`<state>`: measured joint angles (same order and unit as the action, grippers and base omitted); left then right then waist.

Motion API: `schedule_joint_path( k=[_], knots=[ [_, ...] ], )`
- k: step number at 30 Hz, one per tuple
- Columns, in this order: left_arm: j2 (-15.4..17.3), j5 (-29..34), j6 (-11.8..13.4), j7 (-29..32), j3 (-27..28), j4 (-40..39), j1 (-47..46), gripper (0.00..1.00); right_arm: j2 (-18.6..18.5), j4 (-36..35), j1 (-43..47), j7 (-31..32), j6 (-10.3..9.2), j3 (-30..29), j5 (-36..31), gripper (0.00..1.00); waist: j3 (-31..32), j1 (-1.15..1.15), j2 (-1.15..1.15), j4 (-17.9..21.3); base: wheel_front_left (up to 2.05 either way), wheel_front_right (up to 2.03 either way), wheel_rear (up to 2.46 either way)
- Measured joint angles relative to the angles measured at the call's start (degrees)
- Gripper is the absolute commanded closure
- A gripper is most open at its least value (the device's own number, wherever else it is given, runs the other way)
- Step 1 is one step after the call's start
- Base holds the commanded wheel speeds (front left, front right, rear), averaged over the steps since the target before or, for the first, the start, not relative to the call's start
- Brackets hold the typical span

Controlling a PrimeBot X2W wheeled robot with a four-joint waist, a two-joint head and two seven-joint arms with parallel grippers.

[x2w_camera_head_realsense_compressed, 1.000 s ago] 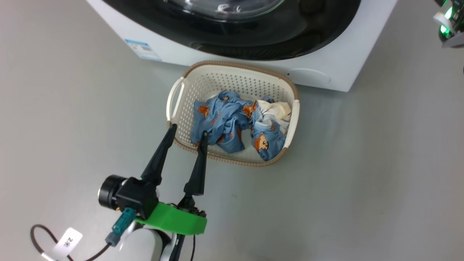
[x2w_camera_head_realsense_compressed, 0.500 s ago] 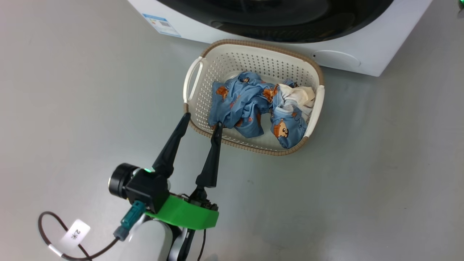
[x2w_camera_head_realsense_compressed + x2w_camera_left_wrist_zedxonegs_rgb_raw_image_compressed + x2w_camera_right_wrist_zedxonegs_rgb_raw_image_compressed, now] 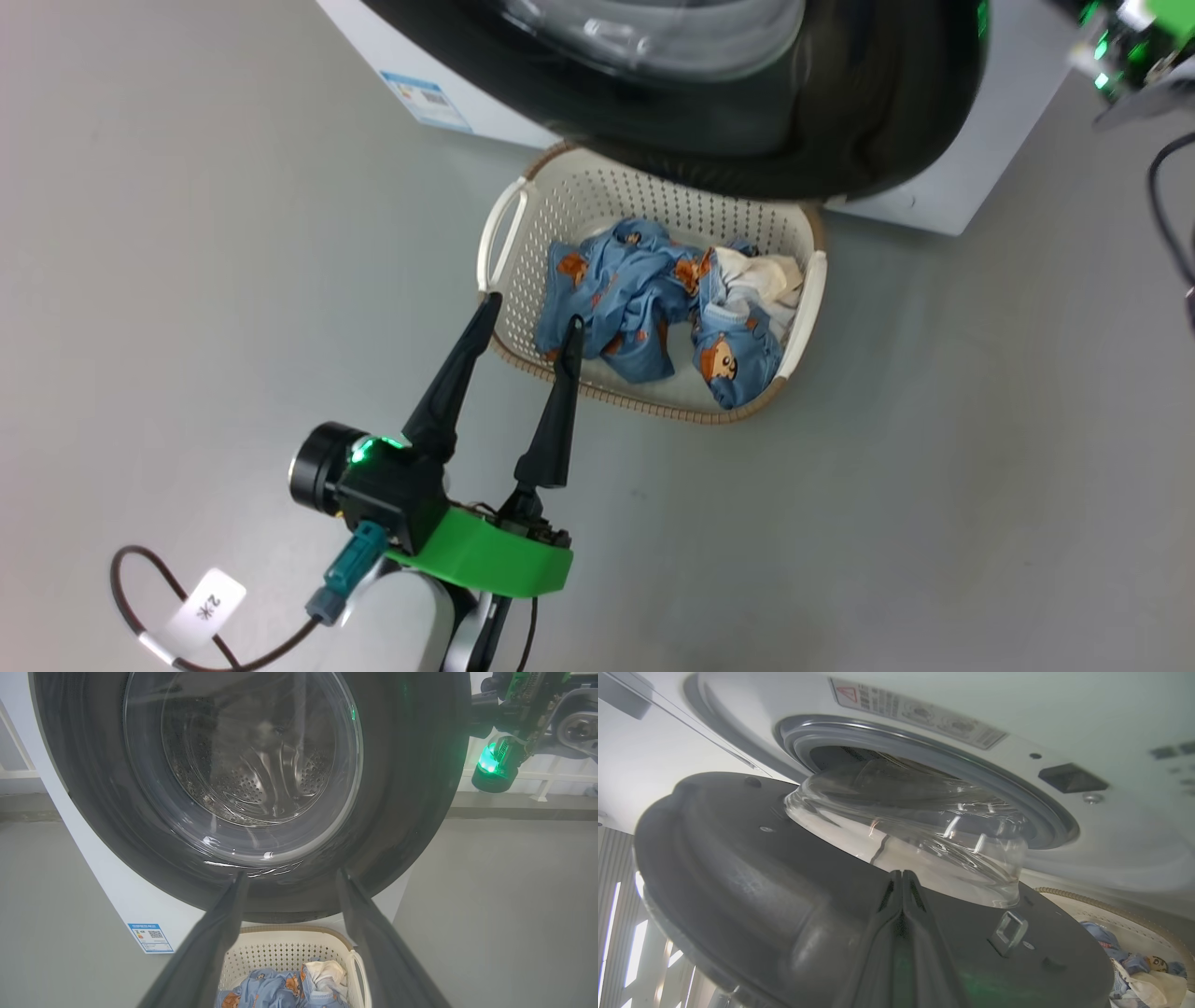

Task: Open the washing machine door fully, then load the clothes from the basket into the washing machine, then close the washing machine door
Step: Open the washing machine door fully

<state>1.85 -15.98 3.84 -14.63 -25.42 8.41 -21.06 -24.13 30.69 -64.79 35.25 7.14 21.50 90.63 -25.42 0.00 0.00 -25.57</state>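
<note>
Washing machine door (image 3: 747, 131): partly swung out from the washing machine (image 3: 971, 159). In the head view its lower edge overhangs the far side of the basket (image 3: 509, 224).

Right wrist view: the glass bowl (image 3: 906, 826) stands partly out of the grey gasket (image 3: 887, 742).

Right end effector (image 3: 902, 877): fingers pressed together, lying along the door's inner face beside the metal latch hook (image 3: 1008, 933). Contact looks likely but cannot be confirmed.

Left end effector (image 3: 533, 310): fingers spread, empty, tips over the basket's near-left rim.

Basket: on the grey floor (image 3: 934, 467), just in front of the machine.

Clothes (image 3: 644, 299): bundled inside the basket, blue bear-print with a cream piece to the right.
</note>
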Motion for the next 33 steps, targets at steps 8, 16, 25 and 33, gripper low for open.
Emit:
schedule_joint_path(
  k=[8,16,25,33],
  knots=[
    [0.0,1.9,-0.4,0.0,1.5,0.6,2.2,0.0,2.8,-2.3,5.7,2.0,0.0,2.1,0.4,1.0,4.0,0.0,0.0,0.6,0.0,0.0,0.0],
    [0.1,3.8,-1.8,0.0,3.2,1.3,5.5,0.0,5.7,-5.0,12.4,3.6,0.0,4.1,1.2,1.0,8.1,0.0,0.0,1.0,0.0,0.0,0.0],
    [0.2,4.6,-2.4,0.0,5.1,2.1,7.9,0.0,8.0,-7.5,17.5,4.7,0.0,5.1,1.6,1.0,10.9,0.0,0.0,0.0,0.0,0.0,0.0],
    [0.2,5.1,-2.9,0.0,6.4,2.4,9.9,0.0,11.0,-9.0,21.1,6.4,0.0,6.4,1.6,1.0,13.0,0.0,0.0,-2.3,0.0,0.0,0.0]
  ],
)
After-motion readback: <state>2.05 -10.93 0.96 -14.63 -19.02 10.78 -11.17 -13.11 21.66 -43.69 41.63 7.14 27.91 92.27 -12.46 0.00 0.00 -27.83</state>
